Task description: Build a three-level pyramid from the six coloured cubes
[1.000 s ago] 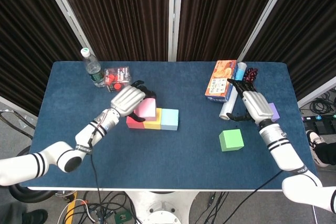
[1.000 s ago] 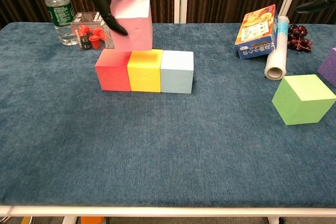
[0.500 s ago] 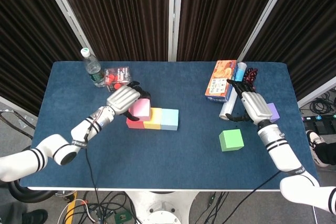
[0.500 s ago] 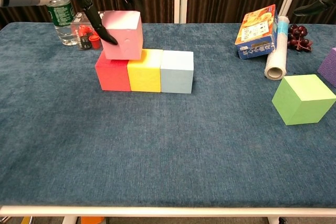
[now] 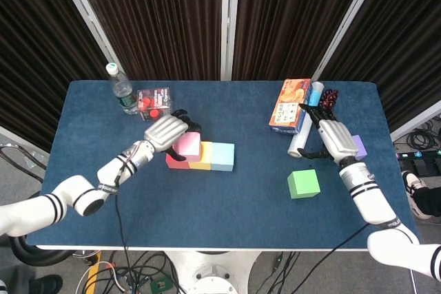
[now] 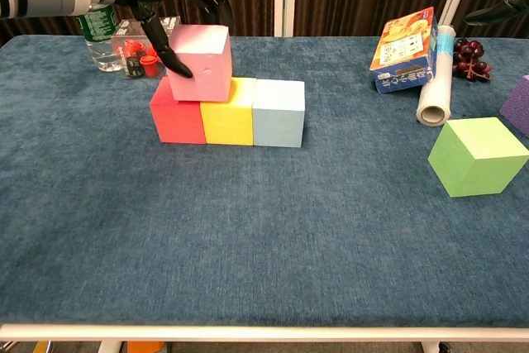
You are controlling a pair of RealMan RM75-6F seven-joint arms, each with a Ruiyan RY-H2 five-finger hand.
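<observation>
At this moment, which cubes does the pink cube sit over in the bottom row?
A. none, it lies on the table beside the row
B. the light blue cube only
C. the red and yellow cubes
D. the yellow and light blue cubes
C. In the chest view the pink cube, gripped by the left hand, sits across the seam between the red cube and the yellow cube; the light blue cube has nothing on top.

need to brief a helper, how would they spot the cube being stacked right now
Find the row of three foam cubes left of the table's middle. The pink foam cube sits above, straddling red and yellow, gripped by the left hand. It is the only raised cube.
</observation>
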